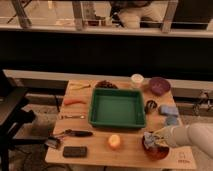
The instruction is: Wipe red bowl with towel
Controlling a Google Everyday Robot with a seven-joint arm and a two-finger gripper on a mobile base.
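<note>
The red bowl (156,150) sits at the front right corner of the wooden table (95,150). Inside it, toward the left rim, lies the pale grey-blue towel (149,139), bunched up. My gripper (154,138) comes in from the right on a white arm and is shut on the towel, pressing it down into the bowl. The arm covers the bowl's right side.
A green tray (117,107) fills the table's middle. An orange (114,141) lies left of the bowl. A purple bowl (159,85), a white cup (137,79), a blue block (168,110) and a dark round object (151,105) stand on the right. Utensils and a black case (75,151) lie on the left.
</note>
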